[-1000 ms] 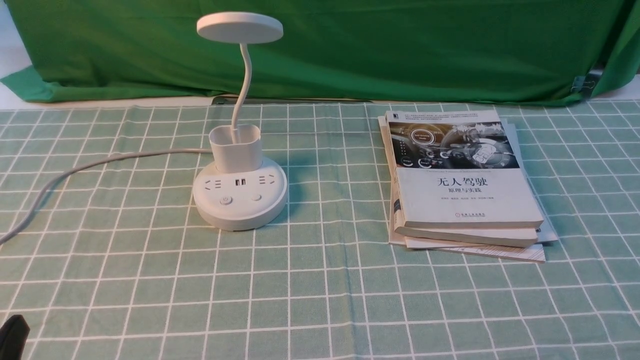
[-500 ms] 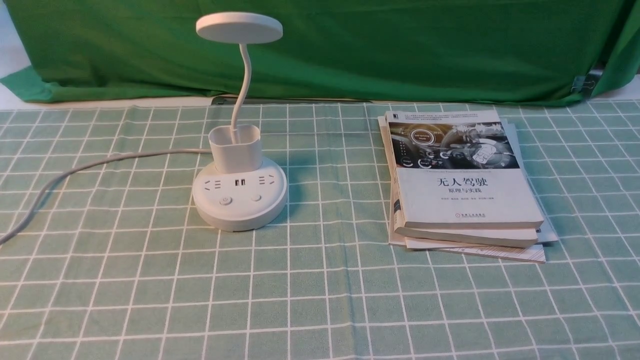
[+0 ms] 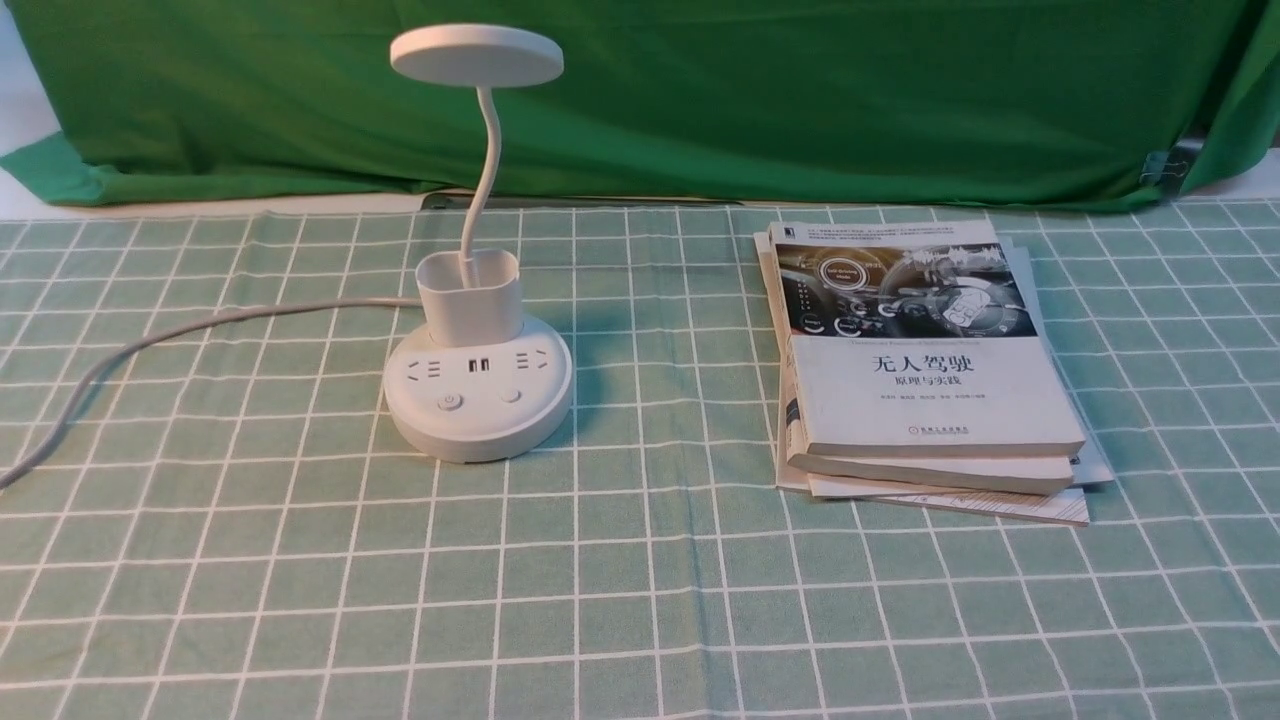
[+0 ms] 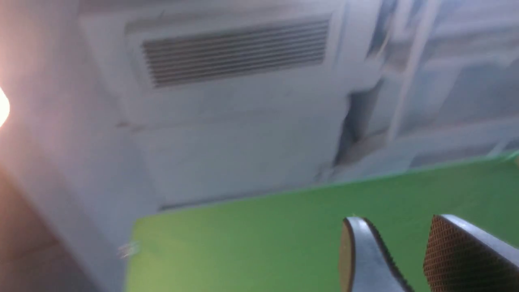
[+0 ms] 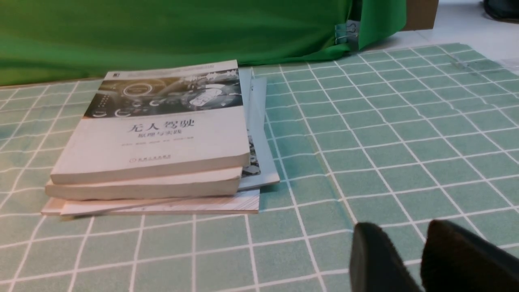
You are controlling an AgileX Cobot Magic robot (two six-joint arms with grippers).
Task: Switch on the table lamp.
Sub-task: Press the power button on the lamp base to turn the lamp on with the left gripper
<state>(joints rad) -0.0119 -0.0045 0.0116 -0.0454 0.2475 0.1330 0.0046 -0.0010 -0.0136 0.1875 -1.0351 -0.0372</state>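
The table lamp (image 3: 470,300) stands left of centre in the front view, upright on the checked tablecloth (image 3: 640,590). Its round base (image 3: 478,432) is widest, then the disc head (image 3: 476,55) at the upper left of the frame, then the cup holder, and last the two buttons on the base's near face. The head looks unlit, so the task seems not yet begun.

Neither arm shows in the front view. The left gripper (image 4: 397,227) sits at the lower right of its blurred wrist view, fingers (image 4: 454,259) apart with nothing between them, aimed over the green backdrop (image 3: 800,90) toward a vented wall unit (image 4: 235,48). The right gripper (image 5: 403,231), at the lower right of its own view, also has its fingers slightly parted and empty, low over the cloth.

The left arm is drawing up and away from the lamp. The left arm is likely the better choice, since the lamp is on its side. It should come down from the front, under the disc head and clear of the gooseneck (image 3: 487,170), and press with one fingertip. The button with the power mark (image 3: 449,402) is the likelier switch; the plain button (image 3: 511,395) sits just beside it, so the aim must be narrow. Pressing straight down should keep the base from sliding.

The stack of books (image 3: 925,370) lies well apart at centre right and blocks nothing. The cord (image 3: 200,322) trails to the left edge, where a low approach could snag it.
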